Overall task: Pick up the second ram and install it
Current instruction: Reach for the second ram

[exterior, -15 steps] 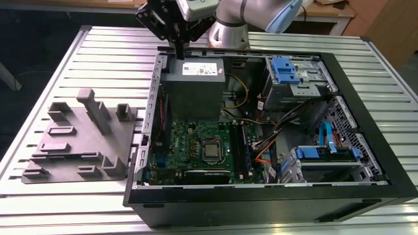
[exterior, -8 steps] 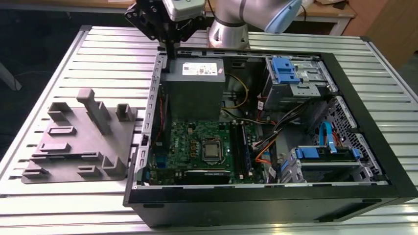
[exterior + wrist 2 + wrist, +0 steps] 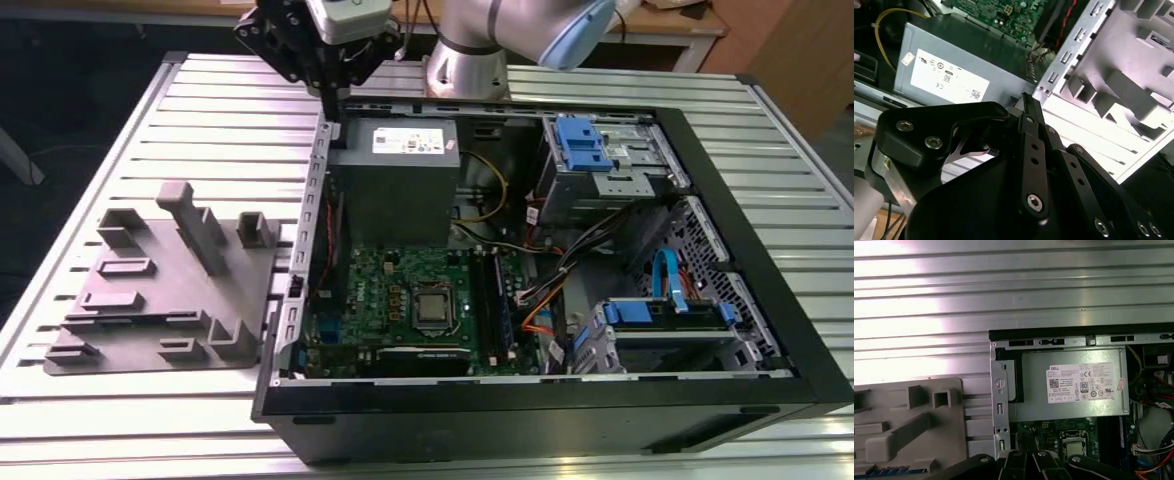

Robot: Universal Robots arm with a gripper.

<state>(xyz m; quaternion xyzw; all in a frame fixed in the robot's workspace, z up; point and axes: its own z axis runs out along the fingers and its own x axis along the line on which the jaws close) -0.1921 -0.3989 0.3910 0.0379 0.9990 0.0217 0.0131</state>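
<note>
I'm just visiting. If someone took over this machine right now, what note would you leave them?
Gripper: looks shut, with nothing in it, over the corner of the case by the power supply.
Ram: probably the blue-green strip on the tray in the first wrist view. The tray lies beside the case, on the exterior view's left.
Done: nothing yet on this ram; it is not picked up.
Left: picking it up and installing it on the motherboard.
</note>
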